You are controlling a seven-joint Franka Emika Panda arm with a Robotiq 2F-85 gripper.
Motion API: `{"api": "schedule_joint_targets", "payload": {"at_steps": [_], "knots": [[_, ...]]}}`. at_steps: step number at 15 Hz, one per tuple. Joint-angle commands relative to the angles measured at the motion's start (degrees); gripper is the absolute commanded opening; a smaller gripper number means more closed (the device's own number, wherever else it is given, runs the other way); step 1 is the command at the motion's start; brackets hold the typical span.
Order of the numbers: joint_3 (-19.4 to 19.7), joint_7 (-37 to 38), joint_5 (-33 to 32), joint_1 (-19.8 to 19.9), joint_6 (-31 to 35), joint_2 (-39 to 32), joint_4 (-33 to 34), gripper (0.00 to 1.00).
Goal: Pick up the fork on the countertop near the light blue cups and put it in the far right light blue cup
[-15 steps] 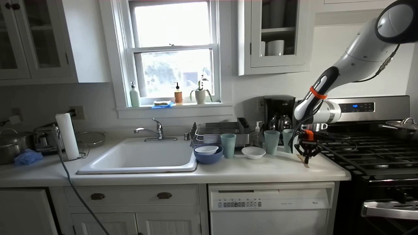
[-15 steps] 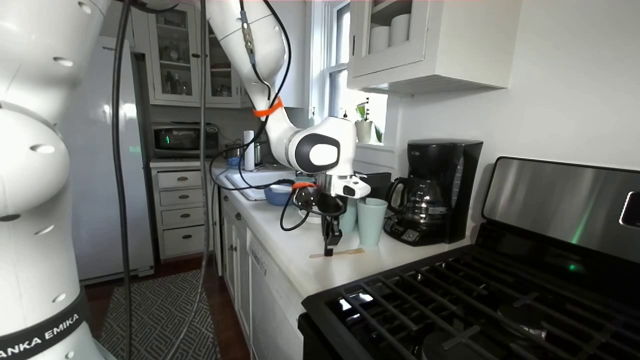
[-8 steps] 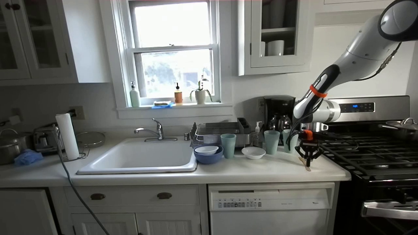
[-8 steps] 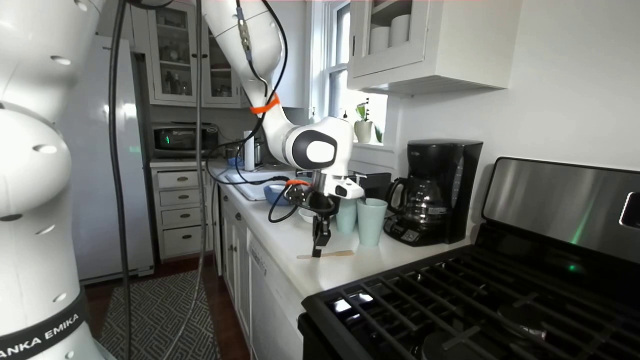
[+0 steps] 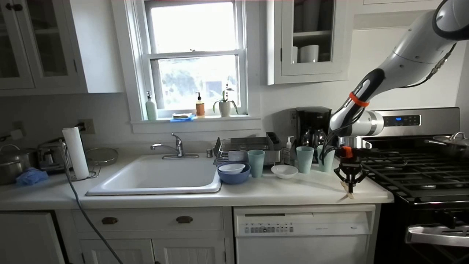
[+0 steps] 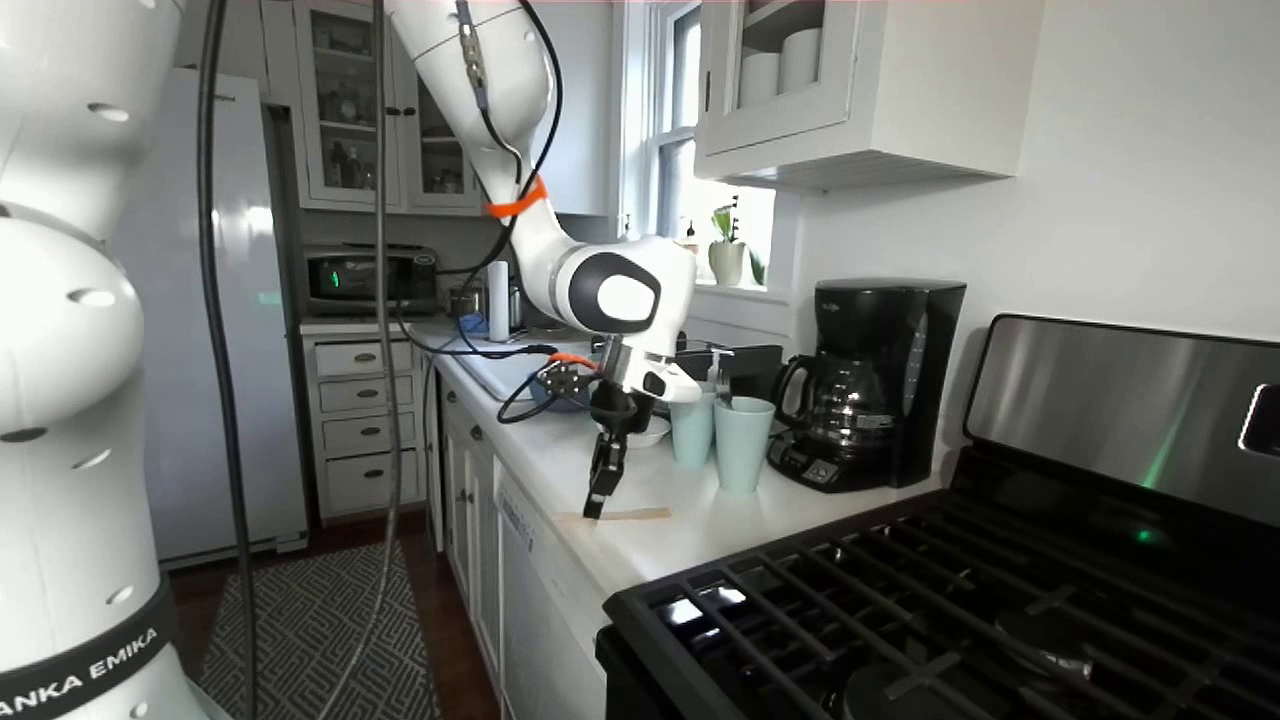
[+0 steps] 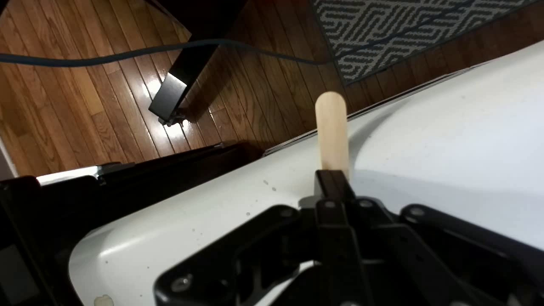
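three light blue cups [image 5: 305, 160] stand upright on the countertop [image 5: 285, 192]. gripper [image 5: 350, 190] jaws shut empty on top of the fork [image 7: 332, 131] — lying near the countertop's front edge, apart from the cups

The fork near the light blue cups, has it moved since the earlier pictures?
Yes. In an exterior view, the fork has moved away from the far right light blue cup, toward the front edge of the countertop.

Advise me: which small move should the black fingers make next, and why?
Perhaps raise the fingers: they look shut on top of the pale wooden fork, whose rounded end overhangs the front edge of the off-white countertop, possibly ready for pinching.
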State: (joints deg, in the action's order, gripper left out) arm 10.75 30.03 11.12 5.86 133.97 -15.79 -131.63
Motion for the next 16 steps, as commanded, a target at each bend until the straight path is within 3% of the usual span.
{"api": "schedule_joint_targets", "payload": {"at_steps": [1, 10, 13, 14, 16], "knots": [[-0.5, 1.0, 2.2, -0.1, -0.6, 1.8, -2.3, 0.0], [-0.2, 1.1, 3.1, 0.2, 0.7, 4.7, -3.4, 0.0], [-0.6, 0.4, 6.0, 1.0, -2.4, 7.1, -4.3, 0.02], [-1.0, -1.1, 8.8, 1.6, -3.9, 8.2, -5.0, 0.27], [-1.4, -5.5, 16.5, 2.9, -4.7, 11.7, -8.5, 0.31]]}}
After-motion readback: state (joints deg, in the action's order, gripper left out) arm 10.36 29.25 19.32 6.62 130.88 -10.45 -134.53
